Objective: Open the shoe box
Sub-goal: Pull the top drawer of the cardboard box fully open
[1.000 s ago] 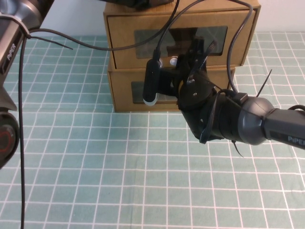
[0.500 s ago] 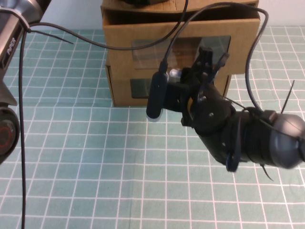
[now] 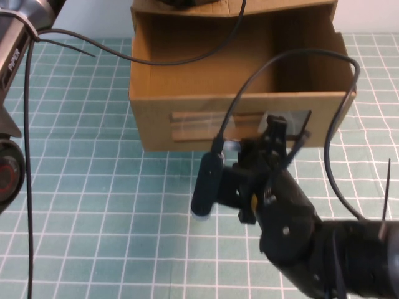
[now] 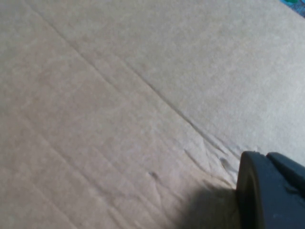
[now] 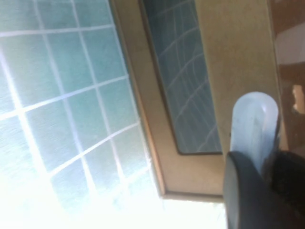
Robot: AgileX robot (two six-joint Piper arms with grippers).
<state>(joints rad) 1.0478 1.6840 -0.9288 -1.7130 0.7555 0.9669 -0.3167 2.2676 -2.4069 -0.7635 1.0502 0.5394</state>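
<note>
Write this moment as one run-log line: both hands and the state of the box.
right hand: at drawer front, gripping it | drawer: slid out toward robot | left hand: on top of shoe box

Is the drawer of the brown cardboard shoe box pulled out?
Yes, the drawer stands open, right gripper at its front, left gripper over the box top.

- The upper brown cardboard drawer (image 3: 187, 121) of the shoe box stack was shut flush a second ago. It has since slid well out toward the near side.
- Its bare brown inside (image 3: 206, 56), hidden before, now lies open to view from above.
- Its windowed front panel (image 3: 199, 103) now hides the front of the lower cardboard box, which showed earlier.
- The right claw (image 3: 282, 132), at that panel's bottom edge right of middle, has drawn back nearer along with it.
- The black right arm (image 3: 312, 243) has pulled back toward the near right.
</note>
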